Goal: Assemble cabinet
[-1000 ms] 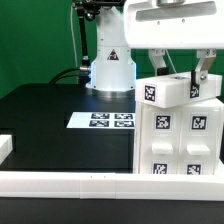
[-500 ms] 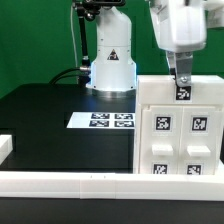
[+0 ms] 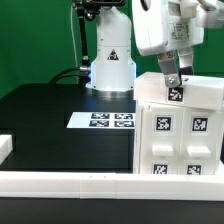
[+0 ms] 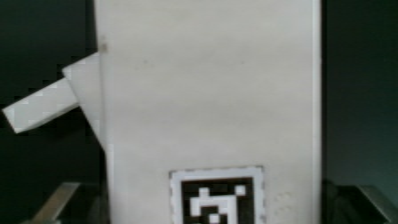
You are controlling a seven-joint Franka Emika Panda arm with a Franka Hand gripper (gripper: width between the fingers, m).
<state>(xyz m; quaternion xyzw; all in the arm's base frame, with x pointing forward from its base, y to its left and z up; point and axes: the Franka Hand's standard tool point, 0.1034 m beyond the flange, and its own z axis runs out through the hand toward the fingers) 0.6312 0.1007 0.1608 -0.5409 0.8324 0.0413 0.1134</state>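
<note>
The cabinet (image 3: 178, 135) is the big white box with square tags at the exterior view's right. My gripper (image 3: 172, 82) is right above its top, tilted, and open around a long white tagged panel (image 3: 176, 94) that lies at a slant on the cabinet's top. In the wrist view this panel (image 4: 210, 90) fills the middle, its tag is near the jaws, and a dark finger (image 4: 61, 200) shows on each side of it. A white slanted piece (image 4: 50, 100) sticks out beside the panel.
The marker board (image 3: 100, 120) lies on the black table in front of the robot's white base (image 3: 110, 62). A long low white rail (image 3: 70, 182) runs along the front edge. A small white block (image 3: 4, 148) sits at the exterior view's left edge.
The gripper turned about its axis with the tagged panel on the cabinet's top. Since half a second ago it has tilted, and the panel now sits at a slant.
</note>
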